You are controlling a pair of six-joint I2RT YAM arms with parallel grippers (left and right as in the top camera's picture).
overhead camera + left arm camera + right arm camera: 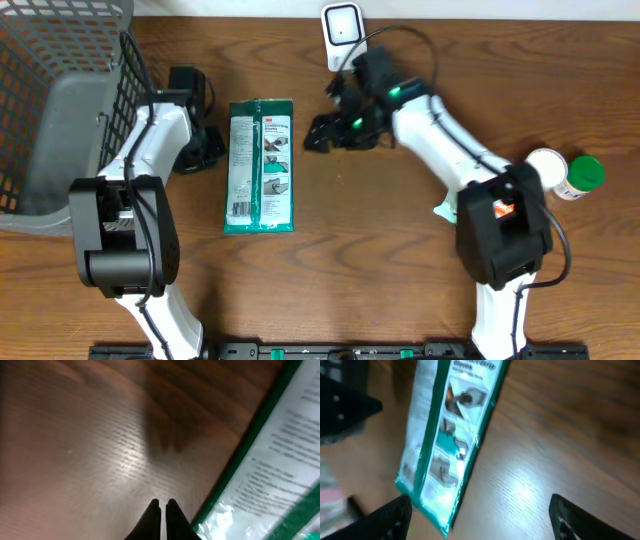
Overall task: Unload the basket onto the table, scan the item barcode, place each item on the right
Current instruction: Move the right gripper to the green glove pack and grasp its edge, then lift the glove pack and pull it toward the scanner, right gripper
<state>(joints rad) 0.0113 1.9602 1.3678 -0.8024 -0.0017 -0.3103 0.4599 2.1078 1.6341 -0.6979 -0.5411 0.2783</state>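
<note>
Flat green-edged packet [260, 165], printed face up, near white scanner [341, 27]

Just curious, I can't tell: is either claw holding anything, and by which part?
Nothing is held. The left claw is shut empty beside the green packet; the right claw hangs open.

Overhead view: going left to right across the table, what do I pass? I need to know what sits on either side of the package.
gray basket → left gripper → green package → right gripper → white bottle with green cap
</note>
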